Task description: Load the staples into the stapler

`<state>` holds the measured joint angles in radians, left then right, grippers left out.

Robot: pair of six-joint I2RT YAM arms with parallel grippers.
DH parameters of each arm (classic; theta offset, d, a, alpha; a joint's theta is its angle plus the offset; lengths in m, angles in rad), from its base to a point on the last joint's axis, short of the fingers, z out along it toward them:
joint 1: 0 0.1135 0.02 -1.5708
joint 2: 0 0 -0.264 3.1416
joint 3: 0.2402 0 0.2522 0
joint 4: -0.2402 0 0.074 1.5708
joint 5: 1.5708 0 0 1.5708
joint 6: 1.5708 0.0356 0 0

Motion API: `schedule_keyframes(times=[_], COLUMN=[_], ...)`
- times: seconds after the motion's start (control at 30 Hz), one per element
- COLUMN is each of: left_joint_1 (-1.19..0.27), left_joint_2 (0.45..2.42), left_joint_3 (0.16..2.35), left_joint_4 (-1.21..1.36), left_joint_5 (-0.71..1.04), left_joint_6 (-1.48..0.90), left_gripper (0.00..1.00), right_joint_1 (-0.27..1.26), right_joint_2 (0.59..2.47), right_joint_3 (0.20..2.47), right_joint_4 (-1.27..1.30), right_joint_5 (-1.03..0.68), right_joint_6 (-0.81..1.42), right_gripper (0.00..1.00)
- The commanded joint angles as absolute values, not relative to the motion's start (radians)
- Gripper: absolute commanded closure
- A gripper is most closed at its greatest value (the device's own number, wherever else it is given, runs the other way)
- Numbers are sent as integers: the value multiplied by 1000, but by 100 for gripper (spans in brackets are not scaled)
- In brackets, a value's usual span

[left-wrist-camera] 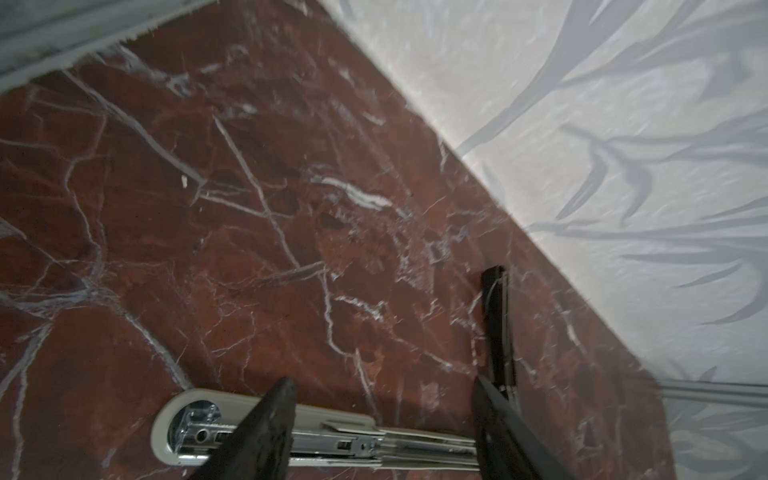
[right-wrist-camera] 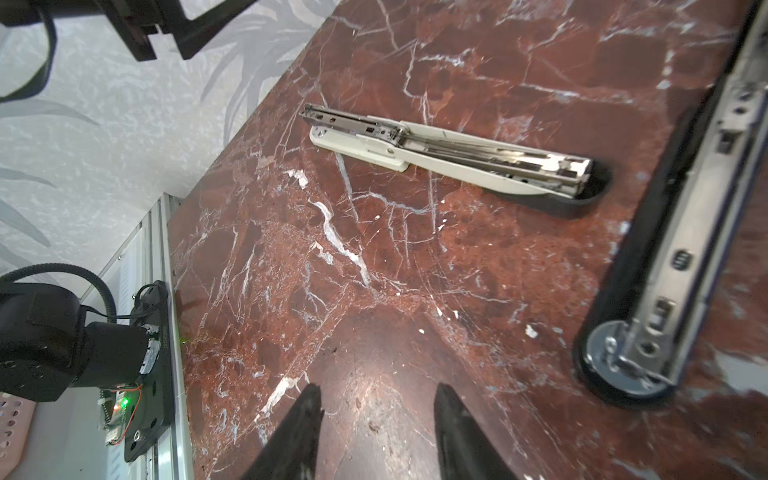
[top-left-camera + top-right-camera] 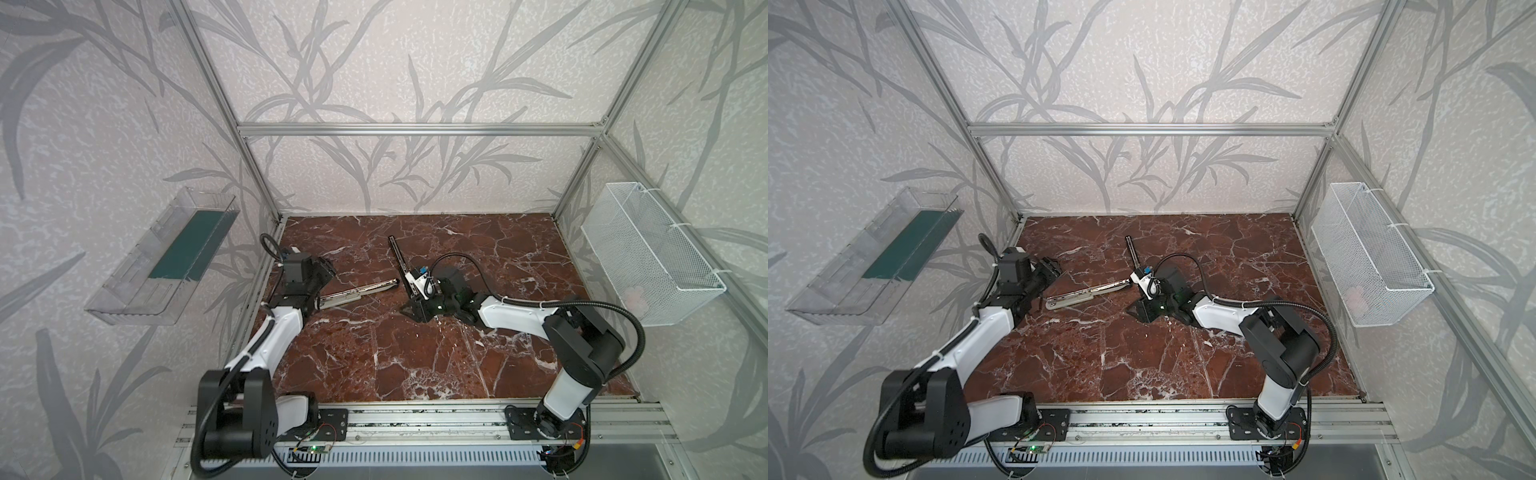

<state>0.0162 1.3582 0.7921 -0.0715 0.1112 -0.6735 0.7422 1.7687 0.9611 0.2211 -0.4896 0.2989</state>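
Worktop (image 3: 374, 353) was that glossy red-brown marble look with white veins all over it. Two staplers lay on it, both swung open flat:

- **Beige stapler** (image 3: 357, 292) (image 3: 1088, 293) (image 2: 449, 153): long and slim, with a smooth plastic shell, rounded ends and a shiny chrome rail down the middle.
- **Black stapler** (image 3: 398, 257) (image 3: 1131, 249) (image 2: 636, 232): dark body, dull steel channel with little slots, and a round end.

The beige one ran crosswise mid-worktop and the black one pointed toward the back wall. Their ends were close but apart.

Left hand (image 3: 326, 270) (image 1: 382, 382) had its matte black fingers spread wide with nothing in them. It was raised over the beige stapler's (image 1: 332, 440) end on its own side, not touching. In the wrist view the stapler ran across behind both fingers.

Right hand (image 3: 406, 311) (image 2: 378, 388) was partly open and empty too, low over bare marble. The black stapler's round end sat just beside it, and the beige one lay further out in front
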Motion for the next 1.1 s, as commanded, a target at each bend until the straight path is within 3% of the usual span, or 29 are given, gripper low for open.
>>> schedule_keyframes(times=[0.0, 0.23, 0.43, 0.67, 1.07], left_joint_1=[17, 17, 11, 9, -69], left_joint_2=[1507, 1699, 1837, 1882, 1767], left_joint_3=[926, 1133, 1254, 1241, 1065], left_joint_4=[-415, -571, -707, -741, -671], left_joint_5=[189, 118, 41, 2, 175], left_joint_6=[-484, -381, -311, -310, -395], left_gripper=[36, 40, 51, 52, 57], right_joint_1=[762, 783, 782, 775, 716], right_joint_2=[1821, 1927, 2045, 2201, 2491], right_joint_3=[1031, 1140, 1294, 1534, 2034], right_joint_4=[113, 15, -92, -245, -466], right_joint_5=[-475, -429, -367, -282, -224], right_joint_6=[328, 352, 344, 325, 302], right_gripper=[55, 57, 59, 60, 60])
